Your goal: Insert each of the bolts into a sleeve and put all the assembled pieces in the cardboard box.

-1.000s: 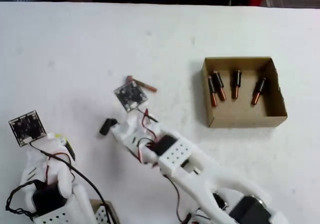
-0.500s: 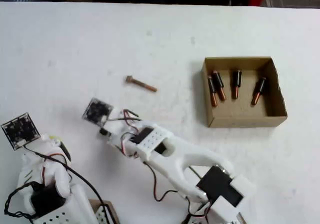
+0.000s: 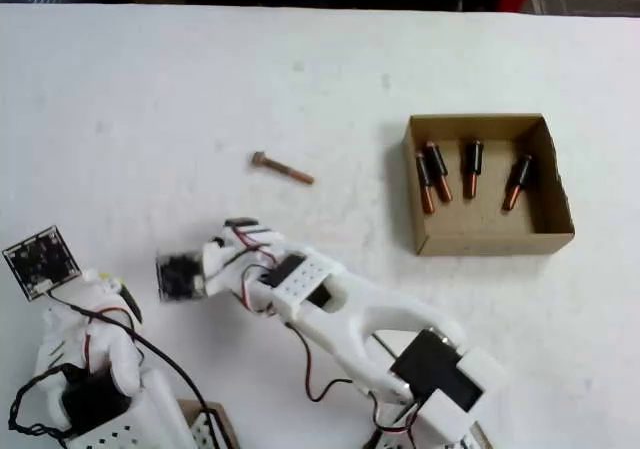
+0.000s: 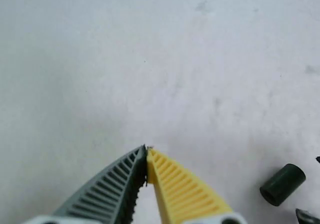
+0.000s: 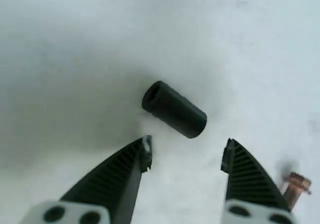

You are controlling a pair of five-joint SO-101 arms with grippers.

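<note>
White table takes up my high view, and on it the right arm is the biggest thing: it comes in from the 6 o'clock edge and stretches toward 10 o'clock, ending a little left of the table's middle. My left arm sits folded in the 7 o'clock corner, well apart from the work. Out at 3 o'clock stands the box, open on top, and I count four assembled pieces lying inside it, side by side across its floor, black ends toward 12 o'clock and copper ends toward 6. On the right wrist feed I see the right gripper with its fingers spread wide and nothing between them. The left gripper has its grey and yellow fingers pressed tip to tip over bare table, holding nothing. One bolt lies loose on its side near the middle of the table, at about 9 o'clock from the box and roughly 1 o'clock from the right arm's wrist, head toward 9 o'clock. The black sleeve lies on its side on the table just beyond the right fingertips, lined up with the gap between them but touching neither; the left wrist feed also catches it nearby.
</note>
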